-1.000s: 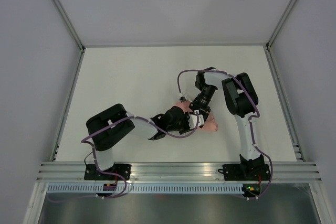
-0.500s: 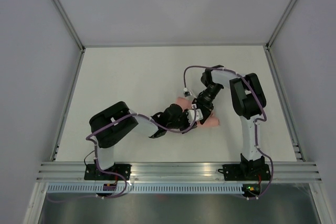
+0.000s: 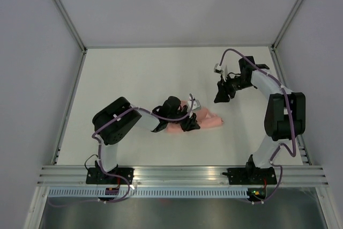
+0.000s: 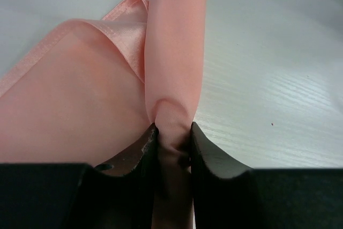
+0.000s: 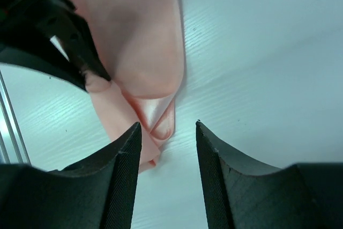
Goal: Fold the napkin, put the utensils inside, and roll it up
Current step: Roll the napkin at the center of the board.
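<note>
The pale pink napkin (image 3: pixel 206 122) lies as a rolled bundle on the white table at mid-centre. In the left wrist view its roll (image 4: pixel 177 52) runs away from the camera beside a flatter folded part (image 4: pixel 75 95). My left gripper (image 3: pixel 188 117) is shut on the middle of the roll, the cloth pinched between both fingers. My right gripper (image 3: pixel 221 96) is open and empty, lifted up and away to the back right of the napkin; the napkin shows below it in the right wrist view (image 5: pixel 144 63). The utensils are hidden.
The left arm (image 3: pixel 123 127) stretches across the table to the napkin. Metal frame rails (image 3: pixel 182 175) run along the near edge and grey walls stand on three sides. Purple cables loop over both arms.
My right gripper has let go of the napkin and pulled back to the right and away. My left gripper stays shut on the roll, which now lies stretched out to the right.
</note>
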### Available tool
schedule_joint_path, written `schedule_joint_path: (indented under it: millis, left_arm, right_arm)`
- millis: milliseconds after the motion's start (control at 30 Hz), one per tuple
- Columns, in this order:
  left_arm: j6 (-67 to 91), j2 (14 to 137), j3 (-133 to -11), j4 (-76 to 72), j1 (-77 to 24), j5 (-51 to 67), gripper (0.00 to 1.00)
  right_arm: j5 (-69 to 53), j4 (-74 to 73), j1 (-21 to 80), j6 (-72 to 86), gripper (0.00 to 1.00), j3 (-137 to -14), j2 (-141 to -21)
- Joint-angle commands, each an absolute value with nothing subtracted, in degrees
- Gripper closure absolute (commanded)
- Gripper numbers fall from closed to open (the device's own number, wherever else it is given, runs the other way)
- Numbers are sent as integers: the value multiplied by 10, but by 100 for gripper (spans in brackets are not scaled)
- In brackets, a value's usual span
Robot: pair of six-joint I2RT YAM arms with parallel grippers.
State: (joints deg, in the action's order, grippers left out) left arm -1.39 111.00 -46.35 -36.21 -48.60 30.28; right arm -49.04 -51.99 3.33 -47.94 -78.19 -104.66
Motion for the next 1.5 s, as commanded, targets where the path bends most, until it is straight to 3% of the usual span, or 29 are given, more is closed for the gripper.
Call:
schedule_joint_path:
  millis: [0,200,433,833,1100,1300,1400,1433,1467]
  left_arm:
    - [50,1152,-462,-258,-461,376,98]
    - [76,1194,-509,-202,-436,426,98]
    - [88,1227,-541,-174,-431,442,98]
    - [88,1243,-562,-141,-425,447,98]
    - [80,1246,-570,-129,-423,449,98]
    - [77,1243,-571,-124,-417,457,98]
    - [72,1235,-579,-113,-416,461,97]
    - [70,1232,-580,-112,-416,459,97]
    - [68,1228,-580,-111,-415,455,94]
  right_arm:
    - [-532,-456,36,-557,49,-696,-976]
    - [-491,-440,73,-677,43,-580,-883]
    - [-373,-258,191,-647,35,-422,-777]
    - [-279,-119,267,-621,33,-367,-811]
    - [-270,-136,279,-628,33,-383,-846]
    - [-261,-143,280,-631,41,-396,-873]
    - [-255,-168,281,-639,62,-409,-883]
    - [-253,-180,281,-641,76,-413,-887]
    - [-250,-185,280,-645,81,-416,-890]
